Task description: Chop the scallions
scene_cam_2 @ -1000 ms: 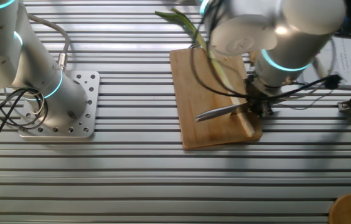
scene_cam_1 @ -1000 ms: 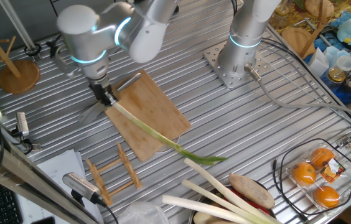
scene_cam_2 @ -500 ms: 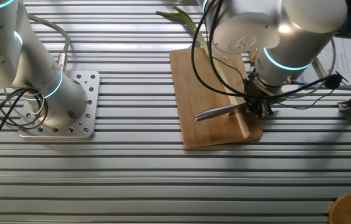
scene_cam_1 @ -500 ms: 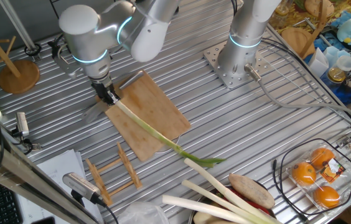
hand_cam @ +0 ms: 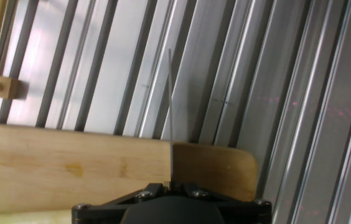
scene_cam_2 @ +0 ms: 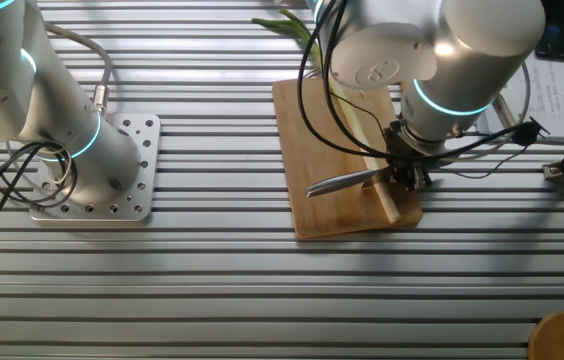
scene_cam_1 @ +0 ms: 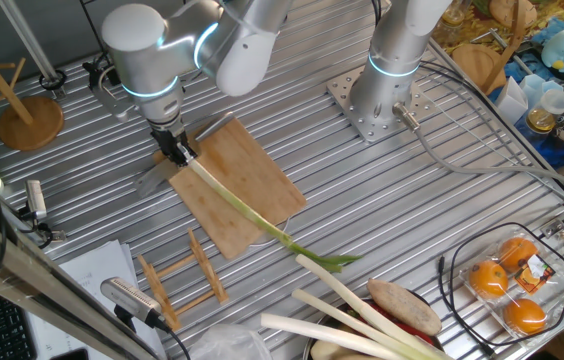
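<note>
The scallion [scene_cam_1: 252,215] is one long stalk lying slantwise across the wooden cutting board [scene_cam_1: 247,160]. Its pale end is near the gripper and its green tip hangs off the board's near edge. In the other fixed view the scallion [scene_cam_2: 360,122] runs up the cutting board [scene_cam_2: 327,130]. My gripper [scene_cam_1: 175,150] is shut on a knife whose grey blade [scene_cam_1: 155,177] sits at the board's left corner. From the other side the gripper [scene_cam_2: 405,172] holds the blade [scene_cam_2: 347,183] upright, the handle reaching over the board beside the pale end. The hand view shows the blade [hand_cam: 170,112] edge-on over the board [hand_cam: 70,168].
Thick pale leek stalks [scene_cam_1: 362,318] and a sweet potato [scene_cam_1: 402,305] lie at the front. A clear plastic pack of oranges stands at the right. A second arm's base [scene_cam_1: 377,100] is bolted behind the board. A small wooden rack [scene_cam_1: 177,275] lies in front.
The gripper with the knife has shifted a little along the board's corner towards the scallion's pale end. The pale end has moved slightly with it.
</note>
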Robot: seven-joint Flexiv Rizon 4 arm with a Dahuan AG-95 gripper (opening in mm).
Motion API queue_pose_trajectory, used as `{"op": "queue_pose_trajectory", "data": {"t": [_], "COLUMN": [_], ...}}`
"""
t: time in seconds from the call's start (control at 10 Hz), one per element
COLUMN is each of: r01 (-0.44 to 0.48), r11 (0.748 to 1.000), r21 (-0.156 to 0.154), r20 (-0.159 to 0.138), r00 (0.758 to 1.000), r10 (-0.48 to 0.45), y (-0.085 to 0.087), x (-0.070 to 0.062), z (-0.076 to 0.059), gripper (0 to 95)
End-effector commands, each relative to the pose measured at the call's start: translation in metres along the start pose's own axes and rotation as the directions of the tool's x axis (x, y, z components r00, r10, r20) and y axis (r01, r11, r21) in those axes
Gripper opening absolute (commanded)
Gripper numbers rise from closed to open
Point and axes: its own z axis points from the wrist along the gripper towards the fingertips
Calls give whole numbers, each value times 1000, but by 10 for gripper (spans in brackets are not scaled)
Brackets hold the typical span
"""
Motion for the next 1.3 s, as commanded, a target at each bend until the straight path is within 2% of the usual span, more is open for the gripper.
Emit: {"op": "queue_pose_trajectory", "data": {"t": [0.1, 0.4, 0.6, 0.7, 1.0, 1.3], "r01": [-9, -18, -29, -36, -38, -34], "r11": [1000, 1000, 999, 999, 999, 999], "r21": [-11, -10, -26, -37, -32, -42], "r20": [-10, -23, -34, -66, -63, -46], "r00": [1000, 1000, 999, 997, 997, 998], "r10": [9, 18, 28, 34, 36, 32], "y": [0, -1, -3, -5, -3, -5], "x": [4, 9, 13, 18, 34, 34], "z": [10, 10, 7, -4, 3, 0], "gripper": [0, 0, 0, 0, 0, 0]}}
